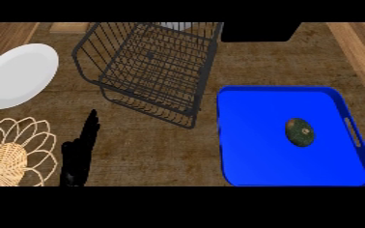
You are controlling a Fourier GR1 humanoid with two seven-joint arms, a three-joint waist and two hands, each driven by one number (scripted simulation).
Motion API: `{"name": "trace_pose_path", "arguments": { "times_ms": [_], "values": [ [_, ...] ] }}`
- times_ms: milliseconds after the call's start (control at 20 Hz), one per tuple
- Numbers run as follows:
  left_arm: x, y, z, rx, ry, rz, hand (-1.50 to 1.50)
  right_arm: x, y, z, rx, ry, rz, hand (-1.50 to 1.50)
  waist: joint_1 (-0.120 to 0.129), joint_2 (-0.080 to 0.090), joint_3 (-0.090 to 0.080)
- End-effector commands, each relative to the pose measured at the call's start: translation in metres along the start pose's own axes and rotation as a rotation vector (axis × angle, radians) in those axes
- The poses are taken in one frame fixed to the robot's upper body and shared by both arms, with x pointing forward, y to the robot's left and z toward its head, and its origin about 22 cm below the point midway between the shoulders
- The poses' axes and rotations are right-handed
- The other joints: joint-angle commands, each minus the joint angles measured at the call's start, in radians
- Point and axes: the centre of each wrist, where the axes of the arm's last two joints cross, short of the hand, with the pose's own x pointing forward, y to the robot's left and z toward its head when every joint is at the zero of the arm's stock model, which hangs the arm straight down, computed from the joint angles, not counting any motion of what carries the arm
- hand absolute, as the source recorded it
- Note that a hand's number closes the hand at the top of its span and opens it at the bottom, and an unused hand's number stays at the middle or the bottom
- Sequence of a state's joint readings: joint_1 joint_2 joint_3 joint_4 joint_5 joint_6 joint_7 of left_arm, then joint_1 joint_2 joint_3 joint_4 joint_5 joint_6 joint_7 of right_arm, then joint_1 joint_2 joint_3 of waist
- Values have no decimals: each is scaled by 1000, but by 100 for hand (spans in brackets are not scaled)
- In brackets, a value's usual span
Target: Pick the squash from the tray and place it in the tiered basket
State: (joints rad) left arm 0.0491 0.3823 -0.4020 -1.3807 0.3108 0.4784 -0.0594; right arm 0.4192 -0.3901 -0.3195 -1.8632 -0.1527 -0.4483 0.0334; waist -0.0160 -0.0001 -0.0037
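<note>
The left hand [80, 149] stands at the lower left of the head view, black, fingers straight and pointing up, holding nothing and touching nothing; it rests over the brown counter [143, 145]. Just to its left a pale wicker holder [21, 152] with looped wire edges runs off the picture's side. Above that lies a white plate [21, 75], partly cut by the left edge. A dark wire basket [149, 72] sits at the upper middle, tilted in view, its grid floor showing. To the right of it is a blue tray [246, 140] with raised rim and a handle slot on its right side. The squash [300, 132], dark green and oval with a pale spot, lies on the tray's floor, right of the tray's middle, well apart from the basket. The right hand does not show.
</note>
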Motion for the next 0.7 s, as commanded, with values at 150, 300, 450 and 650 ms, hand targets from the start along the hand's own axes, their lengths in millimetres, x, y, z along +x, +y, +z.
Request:
{"name": "trace_pose_path", "arguments": {
  "times_ms": [150,300,450,650],
  "values": [
    [10,0,-14,4,-16,-12,0,35,-11,16,194,131,416,-150,18,11,-4],
    [7,-15,-7,-44,3,-19,0,49,-8,6,177,177,577,-150,38,13,-2],
    [5,-9,0,-43,-9,-7,0,80,6,20,122,195,630,-150,38,6,-1],
    [0,-12,-3,-41,-10,-3,0,88,47,28,104,234,665,-150,37,6,1]
  ]
}}
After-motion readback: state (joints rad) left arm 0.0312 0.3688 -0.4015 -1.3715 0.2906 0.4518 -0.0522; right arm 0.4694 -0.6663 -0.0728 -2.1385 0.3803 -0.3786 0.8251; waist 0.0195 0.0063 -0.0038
